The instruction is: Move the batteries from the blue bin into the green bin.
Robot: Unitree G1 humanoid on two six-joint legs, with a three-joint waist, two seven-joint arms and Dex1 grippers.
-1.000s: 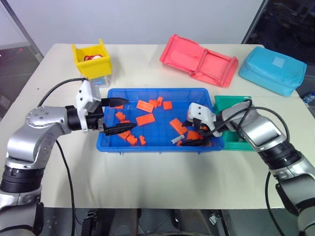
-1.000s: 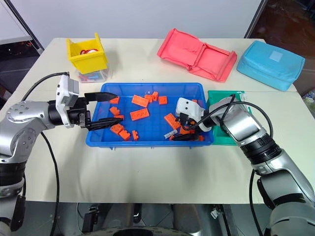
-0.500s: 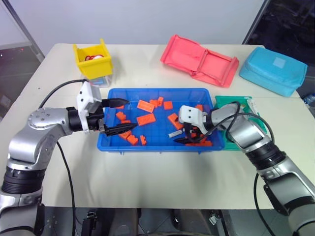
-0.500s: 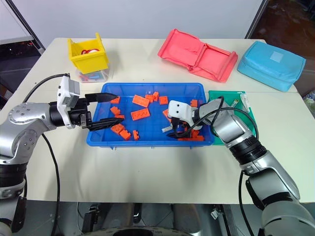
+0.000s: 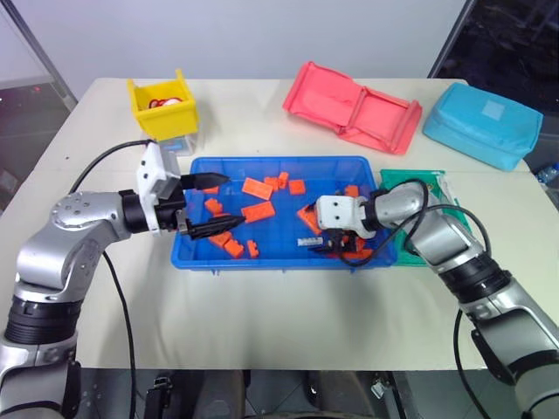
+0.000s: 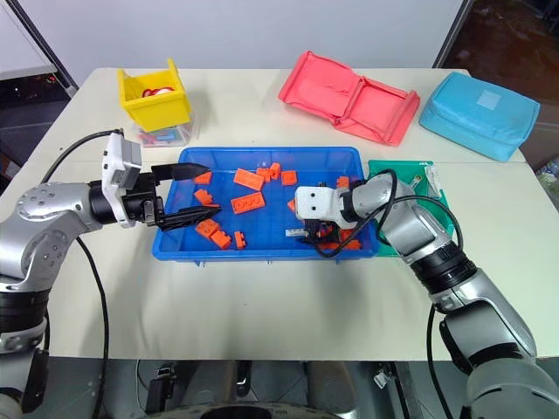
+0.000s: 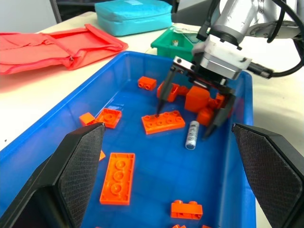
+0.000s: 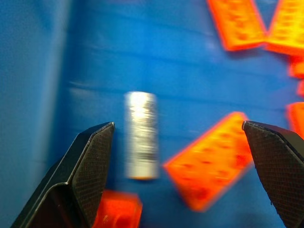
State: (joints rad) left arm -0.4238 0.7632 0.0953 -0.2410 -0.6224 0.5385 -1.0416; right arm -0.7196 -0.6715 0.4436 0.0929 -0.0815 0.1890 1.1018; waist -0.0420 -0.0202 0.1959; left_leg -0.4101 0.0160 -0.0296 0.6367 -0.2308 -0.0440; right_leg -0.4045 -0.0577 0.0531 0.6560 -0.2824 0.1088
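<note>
Small silvery cylindrical battery [image 8: 141, 135] lies flat on the floor of the shallow bright blue plastic bin [image 5: 262, 253], between the wide-open, empty jaws of the right gripper [image 7: 192, 114], beside an orange studded plastic brick [image 7: 163, 121]. Left gripper [image 5: 208, 206] jaws open, empty.

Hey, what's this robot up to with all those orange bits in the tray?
It is picking batteries out of the blue bin, which is strewn with orange blocks. The right gripper hangs open over a silvery battery lying on the bin floor, not yet gripping it. The left gripper hovers open at the bin's other end, holding nothing. The green bin waits beside the blue one.
</note>
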